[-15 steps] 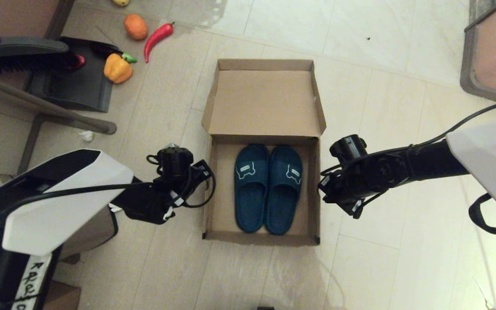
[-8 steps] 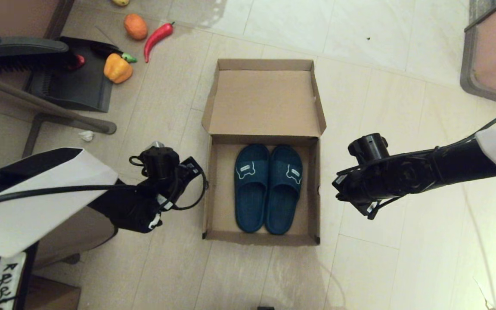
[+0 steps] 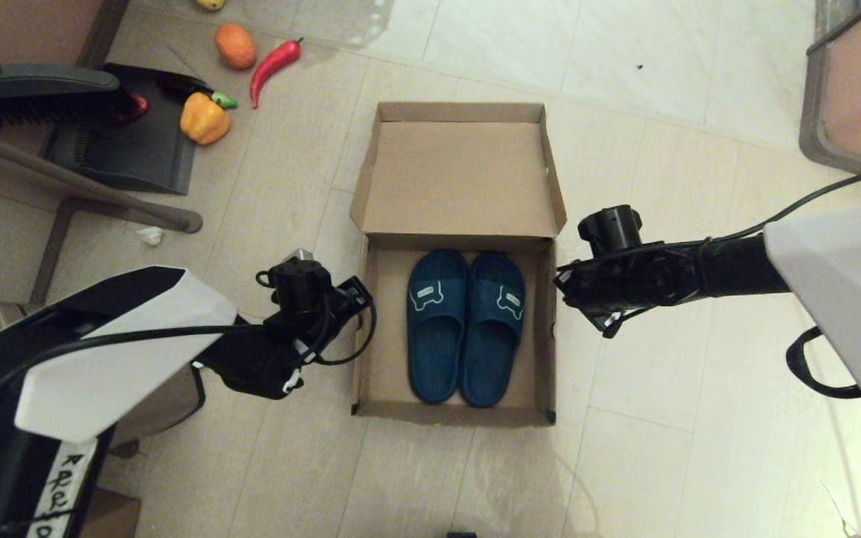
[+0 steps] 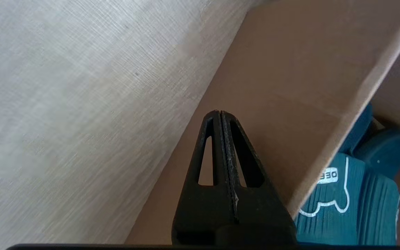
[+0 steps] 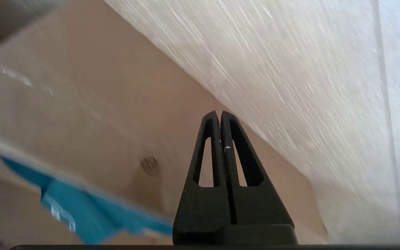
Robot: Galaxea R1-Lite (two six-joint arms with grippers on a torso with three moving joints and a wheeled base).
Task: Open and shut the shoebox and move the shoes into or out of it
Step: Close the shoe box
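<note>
Floor: pale beige tiles, with the large flat brown cardboard shoebox (image 3: 454, 261) lying open at the centre of the head view, its hinged lid folded back flat toward 12 o'clock.
Shoes: the pair of dark teal-blue rubber slide sandals (image 3: 465, 327) lies side by side inside the tray of the shoebox, straps with white-outlined logos toward 12 o'clock, heels toward 6 o'clock; their long axis runs 12 to 6.
Left gripper: the black left gripper (image 4: 221, 116) hangs just outside the box's 9 o'clock wall, fingers pressed together and holding nothing; its wrist view looks down that wall with one sandal past the rim.
Right gripper: the black right gripper (image 5: 219, 116) hangs just outside the 3 o'clock wall, a little nearer 12 o'clock than the left, fingers likewise pressed together on nothing.
Key relation: the sandals lie between the two grippers, at 3 o'clock from the left one and 9 o'clock from the right one, about equally near each; the lid lies toward 12 o'clock from both.
Judgement: either arm would have to clear its side wall and part its fingers before reaching a strap; swinging the lid shut would mean reaching toward 12 o'clock first.
Surroundings: orange and red toy vegetables (image 3: 206, 118) and a black dustpan (image 3: 131, 146) at 10 o'clock, well apart from the box.
</note>
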